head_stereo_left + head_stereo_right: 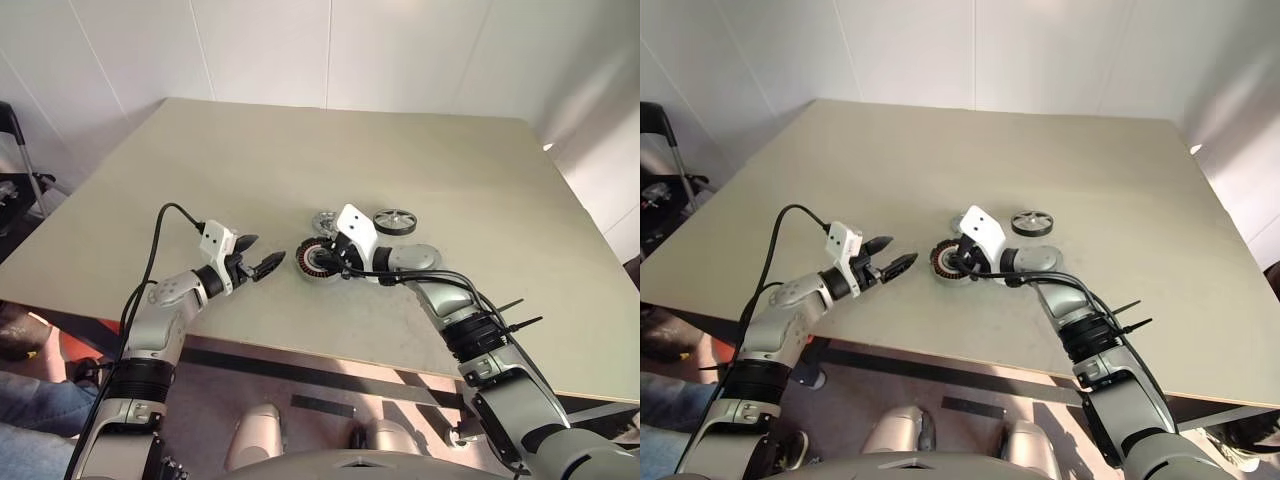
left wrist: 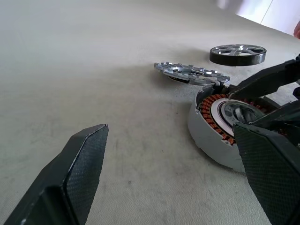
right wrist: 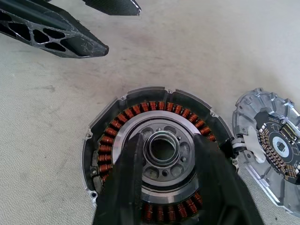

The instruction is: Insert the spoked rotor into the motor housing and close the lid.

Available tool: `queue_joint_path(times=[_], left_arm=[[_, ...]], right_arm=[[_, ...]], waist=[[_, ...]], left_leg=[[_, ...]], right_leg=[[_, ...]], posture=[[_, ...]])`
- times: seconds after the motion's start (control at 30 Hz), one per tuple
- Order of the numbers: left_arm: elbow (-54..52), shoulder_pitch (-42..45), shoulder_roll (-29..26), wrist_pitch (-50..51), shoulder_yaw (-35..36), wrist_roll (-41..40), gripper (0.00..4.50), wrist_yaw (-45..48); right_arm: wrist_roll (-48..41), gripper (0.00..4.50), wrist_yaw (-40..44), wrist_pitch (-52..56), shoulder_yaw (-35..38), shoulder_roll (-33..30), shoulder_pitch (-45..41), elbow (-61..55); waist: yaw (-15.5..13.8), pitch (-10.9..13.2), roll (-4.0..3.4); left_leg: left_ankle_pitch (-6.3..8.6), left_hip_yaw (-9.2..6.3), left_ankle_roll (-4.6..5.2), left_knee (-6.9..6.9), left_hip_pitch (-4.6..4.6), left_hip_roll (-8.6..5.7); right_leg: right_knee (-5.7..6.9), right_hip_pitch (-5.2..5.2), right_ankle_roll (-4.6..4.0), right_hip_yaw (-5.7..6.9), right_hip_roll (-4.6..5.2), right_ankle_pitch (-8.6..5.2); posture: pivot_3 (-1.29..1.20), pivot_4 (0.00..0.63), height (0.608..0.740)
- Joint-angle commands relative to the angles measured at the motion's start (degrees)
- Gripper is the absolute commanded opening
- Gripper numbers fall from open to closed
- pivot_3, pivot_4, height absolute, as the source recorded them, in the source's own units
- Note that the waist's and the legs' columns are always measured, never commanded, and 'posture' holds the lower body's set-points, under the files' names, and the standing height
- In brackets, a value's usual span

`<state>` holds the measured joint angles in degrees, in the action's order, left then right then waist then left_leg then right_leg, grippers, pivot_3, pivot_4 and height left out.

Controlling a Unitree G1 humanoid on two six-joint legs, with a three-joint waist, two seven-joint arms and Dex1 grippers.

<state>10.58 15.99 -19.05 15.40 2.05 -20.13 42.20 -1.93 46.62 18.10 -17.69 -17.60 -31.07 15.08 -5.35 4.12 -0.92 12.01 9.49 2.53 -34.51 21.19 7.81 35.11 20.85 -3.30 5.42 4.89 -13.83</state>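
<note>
The motor housing (image 3: 157,154) sits on the tabletop (image 1: 300,150) near its front edge, copper windings exposed and the centre bore empty. The spoked rotor (image 1: 394,221) lies flat a little behind and to the right, well apart from the housing and untouched. The lid (image 3: 272,145) rests just beside the housing, apparently underside up, with a small circuit board showing.

The right pincer (image 3: 164,161) hangs directly over the housing with its two fingers parted astride the central hub, gripping nothing. The left pincer (image 1: 255,255) hovers just to the left of the housing, spread wide and empty.

Judgement: the insertion has not begun, since the rotor is still on the tabletop. To do this step well, the right pincer should lift clear of the housing, take the rotor by its black rim with the wheel kept level, and lower it centred on the hub. The left pincer is well placed to steady the housing wall against sliding. A tilted entry risks scraping the windings.

Markings: no brand, label or legible writing can be made out on any part; the components on the board are too small to read.
</note>
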Motion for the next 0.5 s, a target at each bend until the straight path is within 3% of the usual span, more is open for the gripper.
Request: queue_joint_path(times=[0.03, 0.17, 0.2, 0.33, 0.43, 0.5], left_arm=[[-1.9, 0.5, -0.4, -1.0, 0.8, -0.2, 4.50, 0.0], [-1.5, 0.7, -0.3, -1.2, 0.5, 0.1, 4.50, 0.1], [-1.5, 0.7, -0.3, -1.2, 0.5, 0.1, 4.50, 0.1], [-1.3, 0.9, -0.3, -1.4, 0.5, 0.3, 4.50, 0.1], [-1.2, 0.9, -0.4, -1.5, 0.5, 0.4, 4.50, 0.1], [-1.1, 0.9, -0.4, -1.5, 0.5, 0.4, 4.50, 0.1]], right_arm=[[-1.1, 2.99, 0.4, -0.2, 1.2, 0.1, -1.0, -4.5], [-1.7, 4.40, -0.1, 0.5, 2.1, 0.7, -1.9, -4.4], [-1.4, 4.46, -0.7, 0.5, 2.4, 1.0, -2.3, -3.4], [-1.5, 4.46, -1.3, 0.5, 3.0, 1.7, -2.9, -1.7], [-1.6, 3.80, -1.3, 0.4, 3.0, 1.8, -3.1, -1.3], [-1.5, 3.10, -1.2, 0.3, 2.9, 1.9, -3.2, -1.0]], waist=[[0.0, 0.0, 0.00], [0.0, 0.0, 0.00], [0.0, 0.0, 0.00], [0.0, 0.0, 0.00], [0.0, 0.0, 0.00], [0.0, 0.0, 0.00]], left_leg=[[0.00, 0.00, 0.00, 0.00, 0.00, 0.00], [0.00, 0.00, 0.00, 0.01, 0.01, 0.00], [0.00, 0.00, 0.00, 0.01, 0.01, 0.00], [0.00, 0.03, 0.00, 0.01, 0.01, 0.00], [0.00, 0.03, 0.00, 0.01, 0.01, 0.00], [-0.02, 0.04, -0.03, 0.01, 0.01, 0.00]], right_leg=[[0.00, 0.01, 0.00, 0.00, 0.00, 0.00], [0.02, 0.04, 0.00, -0.01, -0.01, 0.00], [0.02, 0.04, 0.00, -0.02, -0.01, 0.00], [0.08, 0.07, 0.00, -0.06, -0.01, 0.00], [0.09, 0.09, 0.00, -0.06, -0.01, 0.00], [0.09, 0.10, 0.00, -0.07, -0.01, 0.00]], posture=[[0.00, 0.000, 0.740], [0.00, 0.000, 0.740], [0.00, 0.000, 0.740], [0.00, 0.000, 0.740], [0.00, 0.000, 0.740], [0.00, 0.000, 0.740]])
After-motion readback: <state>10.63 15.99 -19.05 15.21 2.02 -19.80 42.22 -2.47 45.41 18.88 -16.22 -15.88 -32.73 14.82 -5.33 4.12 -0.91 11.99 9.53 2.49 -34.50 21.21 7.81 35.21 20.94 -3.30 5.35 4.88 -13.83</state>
